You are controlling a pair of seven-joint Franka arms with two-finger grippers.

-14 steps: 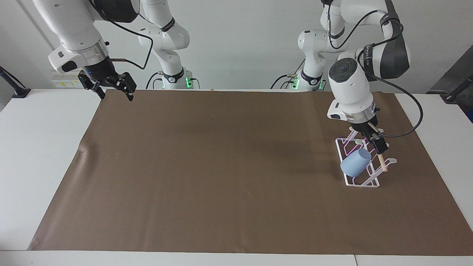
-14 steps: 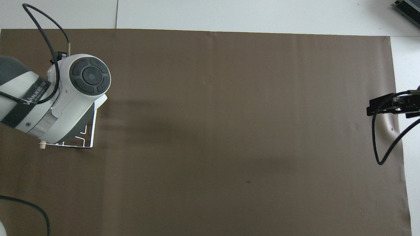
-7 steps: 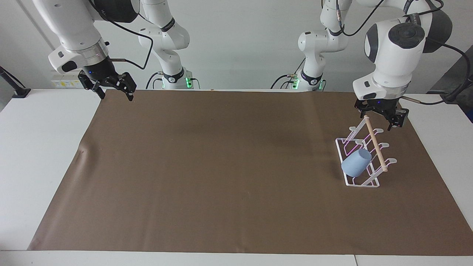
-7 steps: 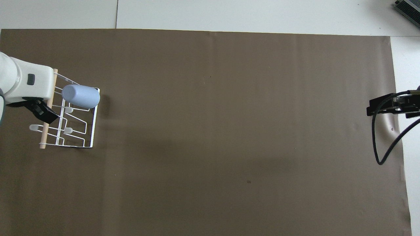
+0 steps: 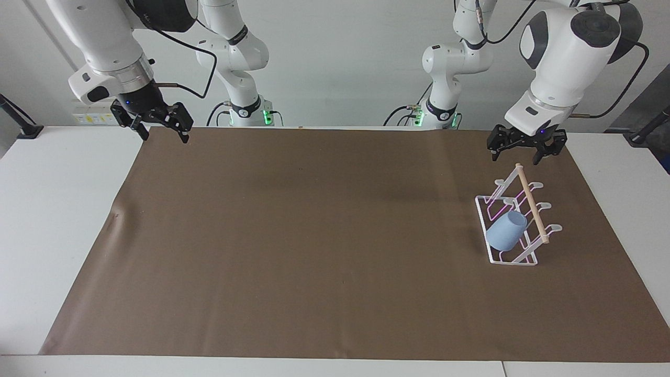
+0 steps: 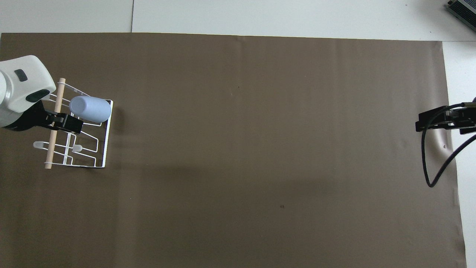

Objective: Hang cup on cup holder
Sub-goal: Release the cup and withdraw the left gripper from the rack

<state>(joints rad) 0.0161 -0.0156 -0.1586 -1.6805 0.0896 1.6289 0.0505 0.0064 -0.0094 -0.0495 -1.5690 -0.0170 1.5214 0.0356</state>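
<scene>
The light-blue cup (image 5: pixel 505 231) hangs tilted on a prong of the white wire cup holder (image 5: pixel 515 259) at the left arm's end of the brown mat, base toward the wooden dowel (image 5: pixel 531 204). It also shows in the overhead view (image 6: pixel 90 109), on the cup holder (image 6: pixel 104 149). My left gripper (image 5: pixel 526 152) is open and empty, raised over the cup holder's end nearer to the robots and clear of the cup; it shows in the overhead view (image 6: pixel 50 121) too. My right gripper (image 5: pixel 159 125) is open and empty, waiting above the mat's edge at the right arm's end.
A brown mat (image 5: pixel 314 251) covers most of the white table (image 5: pixel 57 209). The right gripper's tip (image 6: pixel 442 121) and its looping cable (image 6: pixel 427 167) show at the mat's edge in the overhead view.
My left gripper has risen from the dowel beside the cup, drawn back toward the robots and turned. The cup stays on the holder. The right arm has not moved.
</scene>
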